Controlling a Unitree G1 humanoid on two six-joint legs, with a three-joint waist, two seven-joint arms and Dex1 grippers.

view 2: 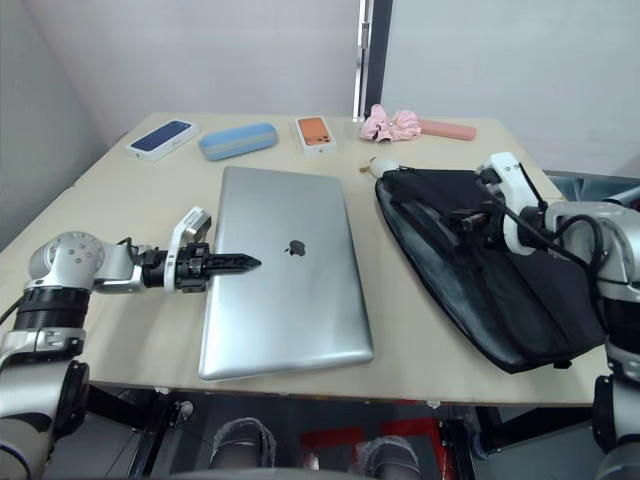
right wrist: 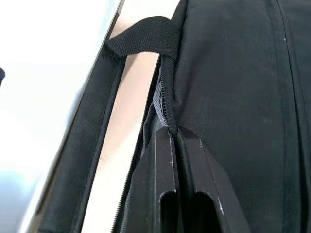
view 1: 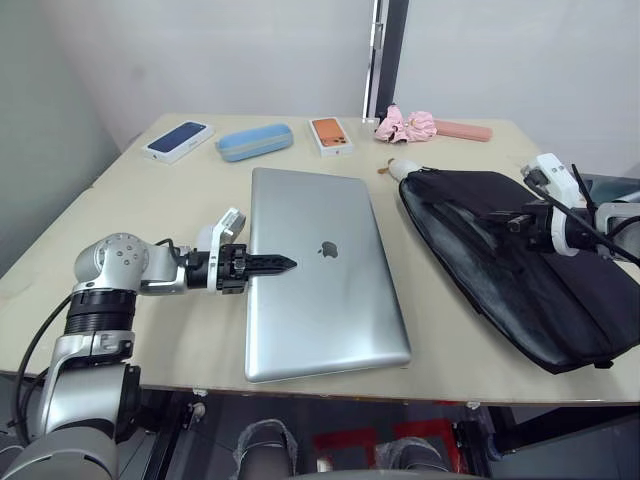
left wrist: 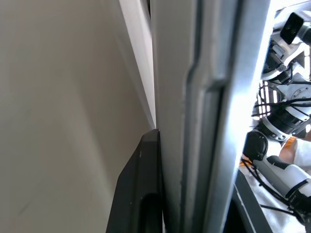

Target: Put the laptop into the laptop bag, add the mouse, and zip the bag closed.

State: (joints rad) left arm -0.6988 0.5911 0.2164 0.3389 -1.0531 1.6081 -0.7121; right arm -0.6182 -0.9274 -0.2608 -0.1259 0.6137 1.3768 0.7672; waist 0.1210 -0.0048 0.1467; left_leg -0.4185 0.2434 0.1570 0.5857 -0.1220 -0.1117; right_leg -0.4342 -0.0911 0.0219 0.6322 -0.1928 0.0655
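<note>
On the table (view 1: pixel 150 190), left fingers (view 1: pixel 262 264) clamp the laptop (view 1: pixel 330 300); right fingers (right wrist: pixel 170 194) pinch the laptop bag (view 1: pixel 520 270).

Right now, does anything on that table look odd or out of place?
The laptop sticks out past the table's front edge. The left hand clamps its side, and the right hand pinches the bag's zipper edge.

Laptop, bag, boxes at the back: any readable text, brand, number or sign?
No legible words or numbers.
laptop: apple-shaped logo at the lid's centre, no lettering.
blue phone box and orange phone box: printed phone pictures; any text too small to read.
laptop bag: no label visible.
</note>
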